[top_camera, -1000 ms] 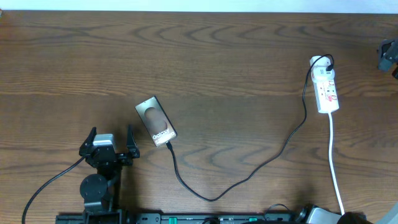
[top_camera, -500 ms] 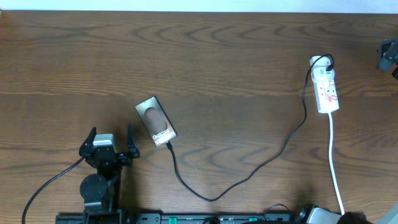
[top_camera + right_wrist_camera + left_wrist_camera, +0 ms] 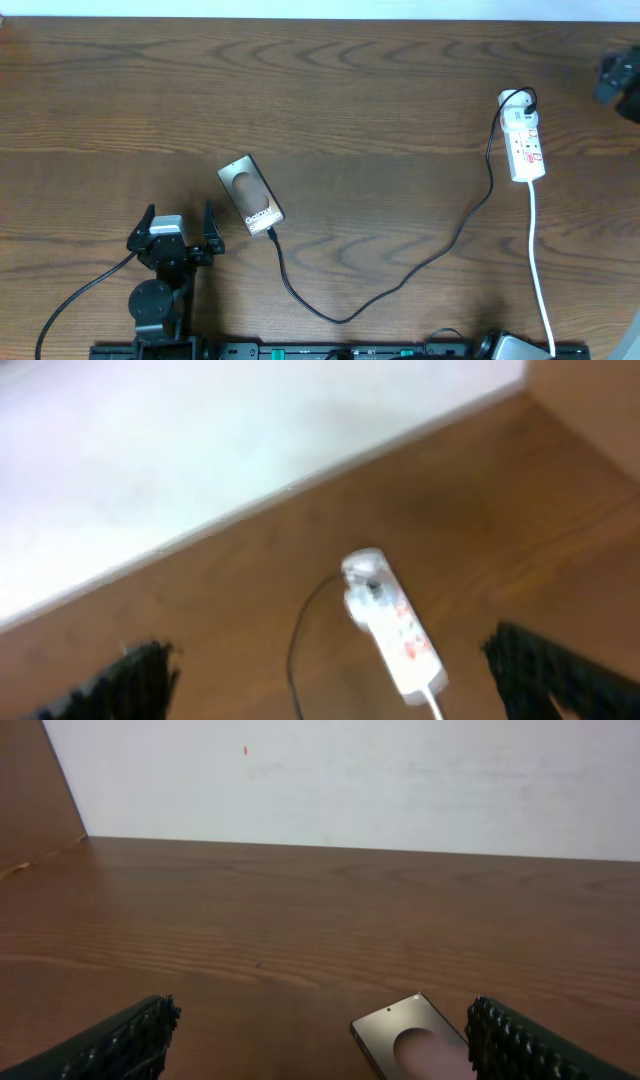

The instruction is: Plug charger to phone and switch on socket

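The phone (image 3: 250, 195) lies flat on the wooden table, left of centre, and its top corner shows in the left wrist view (image 3: 412, 1036). The charger (image 3: 400, 278), a thin black cable, runs from the phone's near end in a loop to the plug at the top of the socket (image 3: 526, 140). This white strip with red markings lies at the right. My left gripper (image 3: 178, 220) rests open just left of the phone, with nothing between its fingers (image 3: 128, 1042). My right gripper (image 3: 618, 80) hangs open at the far right edge and looks down on the socket (image 3: 395, 625) and the cable (image 3: 293, 660).
The socket's white cord (image 3: 538, 270) runs down to the table's near edge. A thick black robot cable (image 3: 80, 295) trails from the left gripper's wrist. A white wall borders the table's far edge (image 3: 350, 845).
The right gripper has shifted slightly up and to the left at the far right edge of the overhead view. The left arm, the phone and the cable have not moved.
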Motion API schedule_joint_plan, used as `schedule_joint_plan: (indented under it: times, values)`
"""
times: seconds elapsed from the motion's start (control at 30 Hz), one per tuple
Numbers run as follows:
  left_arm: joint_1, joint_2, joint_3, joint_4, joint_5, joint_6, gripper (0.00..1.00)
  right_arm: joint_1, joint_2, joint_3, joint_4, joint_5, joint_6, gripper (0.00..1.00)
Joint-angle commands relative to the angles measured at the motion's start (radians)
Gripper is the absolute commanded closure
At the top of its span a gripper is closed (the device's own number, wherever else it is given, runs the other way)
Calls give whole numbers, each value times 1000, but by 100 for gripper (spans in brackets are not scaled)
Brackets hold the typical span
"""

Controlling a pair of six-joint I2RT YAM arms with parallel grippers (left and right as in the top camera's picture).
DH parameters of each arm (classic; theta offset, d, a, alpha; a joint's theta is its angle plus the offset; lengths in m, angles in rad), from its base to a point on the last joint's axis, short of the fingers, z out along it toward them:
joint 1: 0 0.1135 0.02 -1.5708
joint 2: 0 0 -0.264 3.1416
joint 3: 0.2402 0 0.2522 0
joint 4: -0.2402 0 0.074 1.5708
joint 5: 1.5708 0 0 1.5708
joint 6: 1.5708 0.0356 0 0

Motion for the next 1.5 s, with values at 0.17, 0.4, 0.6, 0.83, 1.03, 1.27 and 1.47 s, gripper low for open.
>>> schedule_joint_plan:
  times: [0.17, 0.4, 0.6, 0.83, 1.03, 1.27, 1.47]
  values:
    - [-4, -7, -16, -36, 0, -7, 6, 154, -289, -573, 502, 1, 40, 1]
    - [-4, -7, -16, -36, 0, -7, 6, 225, -547, -1087, 979, 2, -10, 1]
    - [-4, -7, -16, -36, 0, -7, 6, 262, -793, -1431, 1256, 2, -95, 1]
    - [-4, -7, -16, -36, 0, -7, 6, 270, -1091, -1667, 1299, 6, -128, 1]
    - [-4, -7, -16, -36, 0, -7, 6, 270, -1266, -1733, 1231, 5, -131, 1]
    - [-4, -7, -16, -36, 0, -7, 6, 270, -1341, -1733, 1098, 25, -135, 1]
    - [-4, -7, -16, -36, 0, -7, 6, 270, -1341, -1733, 947, 25, -134, 1]
